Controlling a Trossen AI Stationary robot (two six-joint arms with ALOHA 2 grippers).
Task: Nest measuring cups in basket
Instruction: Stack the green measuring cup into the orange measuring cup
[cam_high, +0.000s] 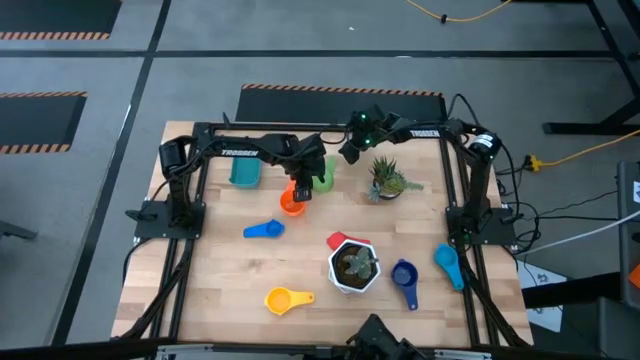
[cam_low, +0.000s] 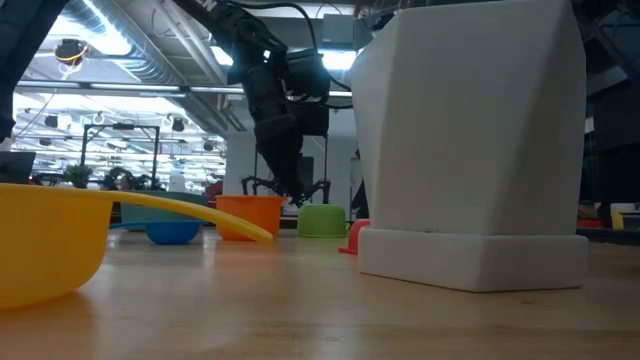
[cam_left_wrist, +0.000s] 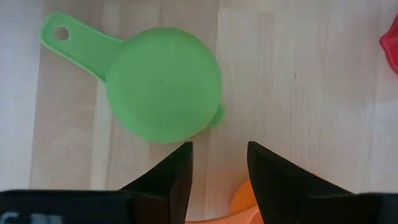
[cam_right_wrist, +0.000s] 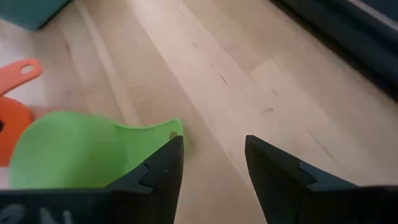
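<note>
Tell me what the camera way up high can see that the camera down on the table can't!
Only the high view shows the dark blue cup, the spiky plant and the right hand.

Only the low view shows the room's ceiling lights behind the table, and the white pot's side wall filling much of the picture.

Both show the orange cup, green cup, yellow cup and the left hand right at the orange cup.

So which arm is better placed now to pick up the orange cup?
The left, I think. Its gripper hangs right over the orange cup, jaws apart, with the basket close by. The right gripper sits farther back, beyond the green cup.
</note>
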